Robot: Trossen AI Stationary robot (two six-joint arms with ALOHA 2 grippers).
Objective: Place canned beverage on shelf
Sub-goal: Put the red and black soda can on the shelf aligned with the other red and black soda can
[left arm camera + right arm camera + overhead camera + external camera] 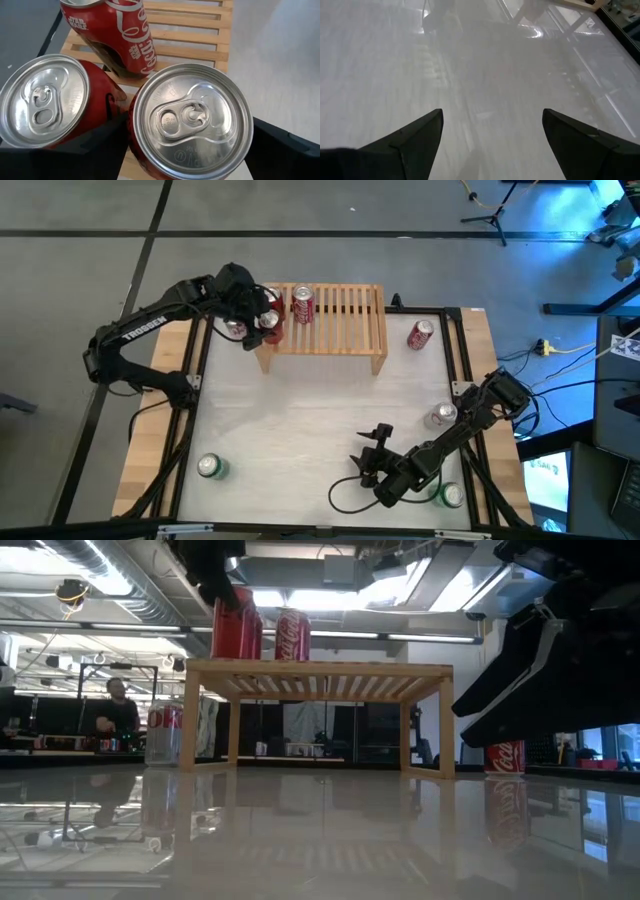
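The pale wooden shelf (pixel 335 320) stands at the table's far side. Three red cans stand upright on its slatted top: two at the left end (pixel 270 321) and one just right of them (pixel 302 305). My left gripper (pixel 262 315) reaches down over one of the left-end cans (pixel 192 120), open, a finger on each side of its wall. A silver can with red lettering (pixel 42 102) stands on the table beside the shelf's left leg. My right gripper (pixel 490 135) hangs open over bare table near the front right, with nothing between its fingers. My left gripper's fingers (pixel 95 142) flank that left-end can's side wall just below its top, coming slanting down from the table's left. Whether they touch the wall I cannot tell. The can stands upright on the shelf's slats (pixel 237 630).
A red can (pixel 421 333) stands on the table right of the shelf. A silver-topped can (pixel 441 416) stands by the right edge. Green cans stand at the front left (pixel 210 467) and front right (pixel 452 495). A loose black cable (pixel 350 492) lies near the right arm.
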